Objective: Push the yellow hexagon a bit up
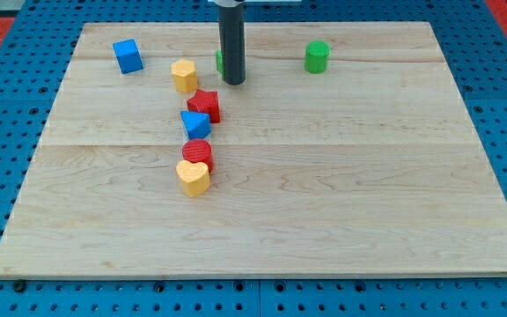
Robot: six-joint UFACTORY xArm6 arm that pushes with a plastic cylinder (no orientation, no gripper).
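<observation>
- Nearest the camera sits the yellow heart (194, 177), well below my tip (232, 83) and a little to its left in the view; it touches the red block (198, 153) just above it.
- Yellow hexagon (184, 76): near my tip, on its left in the view and about level with it, with a clear gap between us. It stands flat in the upper part of the board (368, 202). It is a squat, warm-yellow piece with faceted sides, and nothing touches it.
- Progress, as I judge it: the push has not begun. I am beside the hexagon, not under it, so I would have to come round to its lower side and then nudge it a short way toward the view's top.
- That lower side is tight: the red star (205, 105) lies just below and left of my tip, close under the hexagon.
- No pincer here to spread or close, only a bare rod, and it touches no block.
- Blue block (195, 124): below the star, touching it or nearly so.
- Green block (220, 62): half hidden behind my rod, shape unclear.
- Blue cube (128, 55): far to my upper left.
- Green cylinder (317, 56): well off to my upper right.
</observation>
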